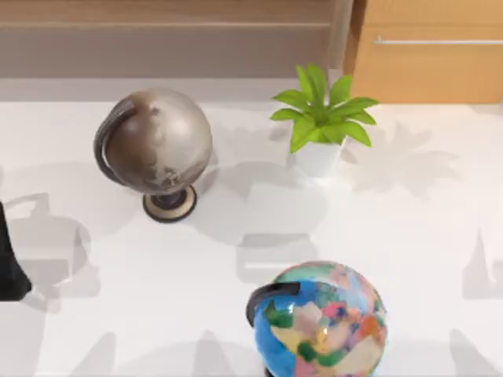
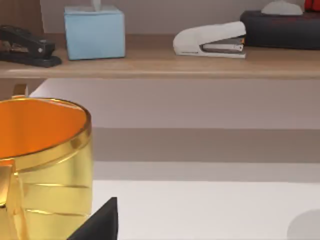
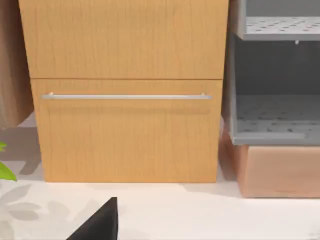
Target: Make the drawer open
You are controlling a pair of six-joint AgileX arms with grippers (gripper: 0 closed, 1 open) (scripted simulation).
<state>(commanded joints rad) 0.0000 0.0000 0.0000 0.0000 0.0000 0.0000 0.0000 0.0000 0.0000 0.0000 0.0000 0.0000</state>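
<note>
Near edge, lower centre of top view: colourful globe [image 1: 321, 322]. Left arm [image 1: 11, 263] parked at left edge. Can't tell either gripper's state. Mid: grey globe [image 1: 157, 145], plant [image 1: 321, 118]. Far, upper right: drawer [image 1: 428, 67], shut, handle [image 1: 437, 40] untouched.

Bright, even light across the white tabletop [image 1: 424, 236]. Soft grey shadows spread around the metallic grey globe [image 1: 157, 141] and the green potted plant [image 1: 321, 118]. Glossy highlights gleam on the shiny gold cup [image 2: 47, 170]. A faint shadow sits under the thin silver bar handle [image 3: 125, 96].
</note>
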